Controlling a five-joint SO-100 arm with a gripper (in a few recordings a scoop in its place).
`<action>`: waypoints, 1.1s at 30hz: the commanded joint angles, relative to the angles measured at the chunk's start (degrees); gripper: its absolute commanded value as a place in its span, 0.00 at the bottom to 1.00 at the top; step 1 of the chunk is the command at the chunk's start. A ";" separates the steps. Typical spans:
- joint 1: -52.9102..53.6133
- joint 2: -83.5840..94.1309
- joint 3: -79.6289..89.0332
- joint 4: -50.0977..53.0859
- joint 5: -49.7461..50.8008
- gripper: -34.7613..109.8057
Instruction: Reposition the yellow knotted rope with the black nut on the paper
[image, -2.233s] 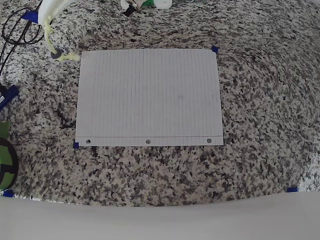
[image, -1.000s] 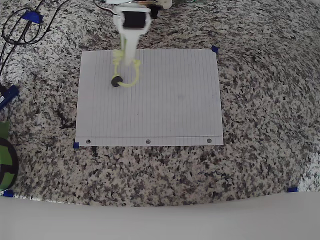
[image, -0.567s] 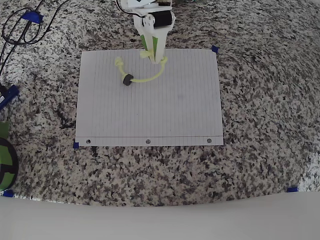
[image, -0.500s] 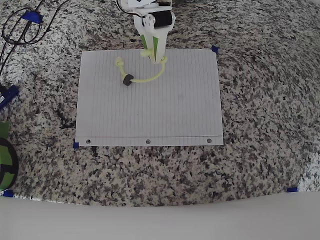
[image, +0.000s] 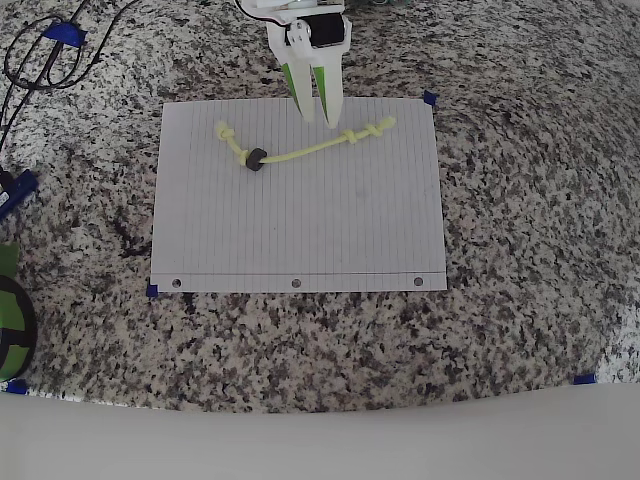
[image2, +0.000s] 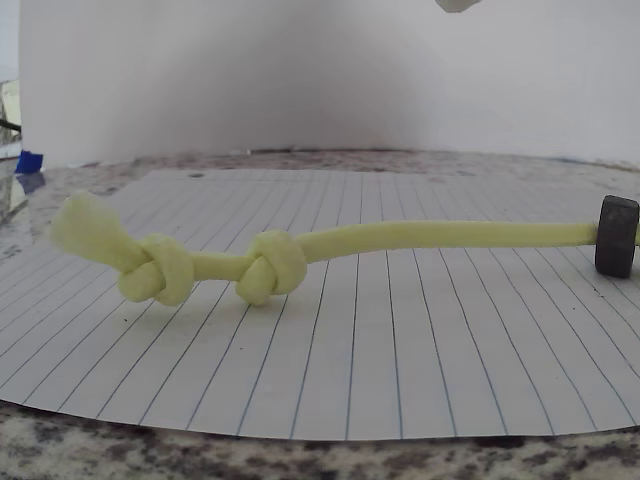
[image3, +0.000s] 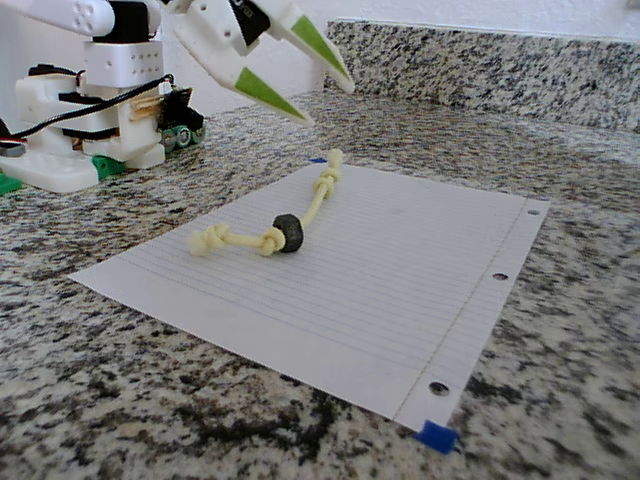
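The yellow knotted rope (image: 305, 149) lies stretched across the upper part of the paper (image: 300, 230), knots at both ends. The black nut (image: 256, 158) sits on the cord close to its left knot in the overhead view. My gripper (image: 321, 113) hangs open above the paper's top edge, apart from the rope, with nothing between its fingers. In the wrist view the rope (image2: 330, 250) rests flat on the paper (image2: 400, 350), with two knots at left and the nut (image2: 616, 235) at the right edge. The fixed view has the gripper (image3: 325, 100) raised over the rope (image3: 300, 215) and nut (image3: 287, 232).
The granite counter (image: 520, 250) surrounds the sheet. Black cables (image: 30, 60) lie at the top left. Blue tape bits (image: 430, 98) mark the paper's corners. The arm's white base (image3: 90, 110) stands behind the paper in the fixed view.
The gripper carried the rope from the counter's top left onto the paper, then opened and let go. The rope, curled before, now lies straightened, its right end farther right.
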 joint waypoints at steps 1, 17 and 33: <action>1.49 1.49 -0.18 0.70 0.35 0.58; 14.06 17.23 3.34 8.70 -6.86 0.58; 15.12 20.13 3.69 22.76 -25.14 0.58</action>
